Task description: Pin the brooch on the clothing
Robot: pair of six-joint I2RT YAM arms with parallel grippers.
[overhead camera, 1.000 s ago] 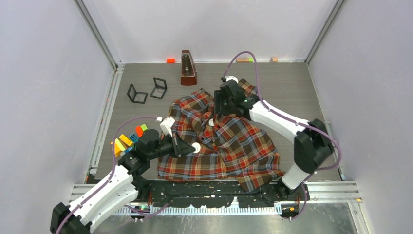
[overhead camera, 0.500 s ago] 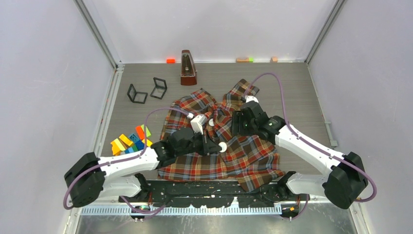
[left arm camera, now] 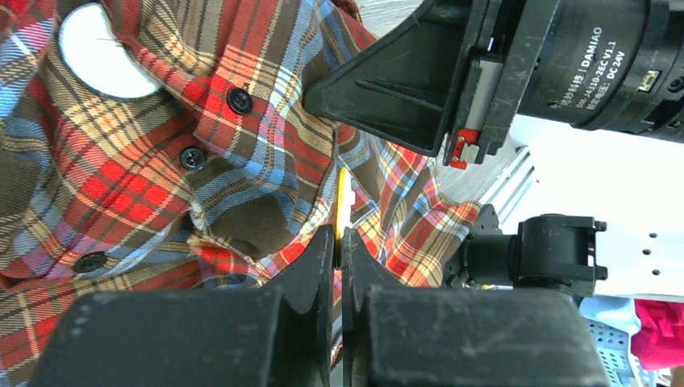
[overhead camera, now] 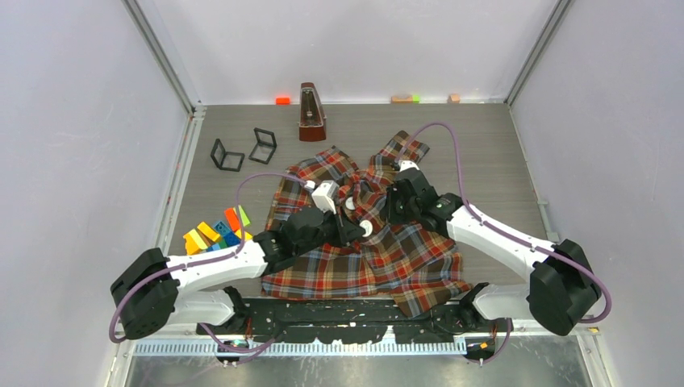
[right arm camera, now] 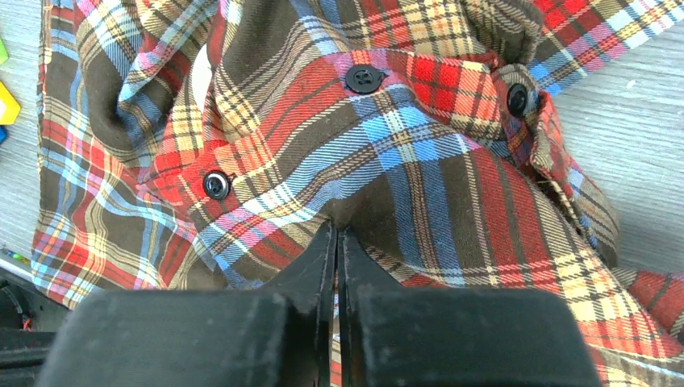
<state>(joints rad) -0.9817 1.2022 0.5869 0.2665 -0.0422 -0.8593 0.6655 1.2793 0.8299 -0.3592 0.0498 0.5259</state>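
Shirt (overhead camera: 403,250) lies crumpled mid-table (overhead camera: 484,137). Soft, light, likely to bunch and slide; best held at the stiffer button placket. Right gripper (right arm camera: 336,230) closed, apparently pinching a fold there. Left gripper (left arm camera: 337,234) clamped on a thin, rigid-looking yellow sliver, probably the brooch (left arm camera: 344,197), close by that fold.

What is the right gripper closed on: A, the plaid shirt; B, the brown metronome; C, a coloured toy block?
A: the right gripper is shut, its fingertips pinching a fold of the red, brown and light-blue plaid shirt.
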